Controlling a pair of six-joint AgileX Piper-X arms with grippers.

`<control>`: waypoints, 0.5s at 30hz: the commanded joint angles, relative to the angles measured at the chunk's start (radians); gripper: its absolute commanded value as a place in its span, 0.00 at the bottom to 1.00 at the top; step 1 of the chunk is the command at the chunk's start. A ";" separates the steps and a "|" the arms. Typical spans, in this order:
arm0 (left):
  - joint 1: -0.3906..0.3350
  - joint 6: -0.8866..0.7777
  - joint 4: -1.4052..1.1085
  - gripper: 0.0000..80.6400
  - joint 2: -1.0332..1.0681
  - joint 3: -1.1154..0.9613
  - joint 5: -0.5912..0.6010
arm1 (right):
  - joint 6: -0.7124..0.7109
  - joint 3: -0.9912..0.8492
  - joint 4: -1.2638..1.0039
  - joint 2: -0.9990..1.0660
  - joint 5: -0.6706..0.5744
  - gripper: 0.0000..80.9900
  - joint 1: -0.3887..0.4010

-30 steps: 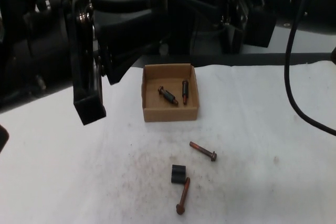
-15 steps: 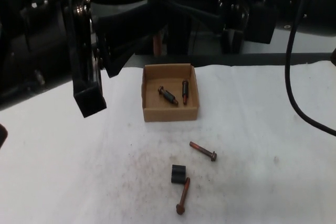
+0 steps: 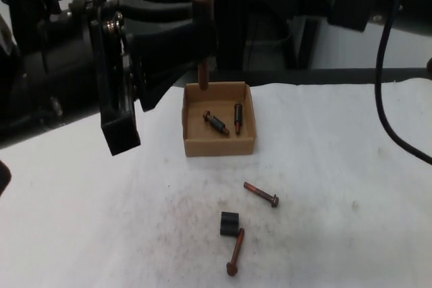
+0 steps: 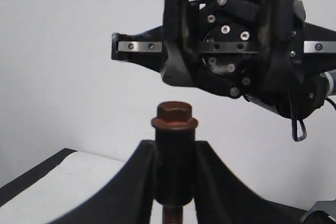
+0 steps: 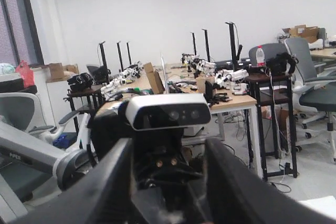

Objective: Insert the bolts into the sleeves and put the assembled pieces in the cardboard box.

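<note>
1. Right gripper has drawn back in the last second and uncovered the assembled piece [image 4: 175, 145] in the left gripper, bolt head on top. It's clamped on the black sleeve only. If I tip it head-down, I'd guess the bolt slides right out.
2. Right gripper [image 5: 168, 177] is spread wide with nothing in it, facing the left one from near. One sloppy swing from me and they knock together.
3. Cardboard box [image 3: 217, 145]: from the high view, the held piece lines up with the far wall, not the middle. If I let go here, it probably clips the rim and bounces out the back.
4. Two finished pieces [image 3: 216, 123] already lie in the box. The loose bolts [image 3: 261, 194] and loose sleeve [image 3: 229, 223] wait on the cloth [image 3: 337, 166] in front of it.
</note>
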 commanded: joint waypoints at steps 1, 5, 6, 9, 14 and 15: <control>0.001 0.014 0.014 0.00 -0.010 -0.017 0.020 | 0.039 -0.001 -0.045 -0.001 -0.004 0.51 -0.002; 0.001 0.013 0.053 0.00 -0.010 -0.017 -0.006 | 0.039 -0.001 -0.040 -0.001 0.076 0.39 -0.002; 0.001 0.013 0.084 0.00 -0.010 -0.017 -0.029 | 0.039 -0.001 -0.037 -0.001 0.096 0.30 -0.005; 0.001 0.009 0.193 0.00 -0.010 -0.017 -0.115 | 0.034 -0.001 -0.012 -0.001 0.107 0.01 -0.027; 0.001 -0.032 0.390 0.00 0.000 -0.046 -0.417 | -0.014 -0.001 0.203 -0.001 0.170 0.00 -0.108; 0.001 -0.030 0.446 0.00 0.012 -0.068 -0.476 | -0.024 -0.001 0.270 -0.001 0.181 0.00 -0.129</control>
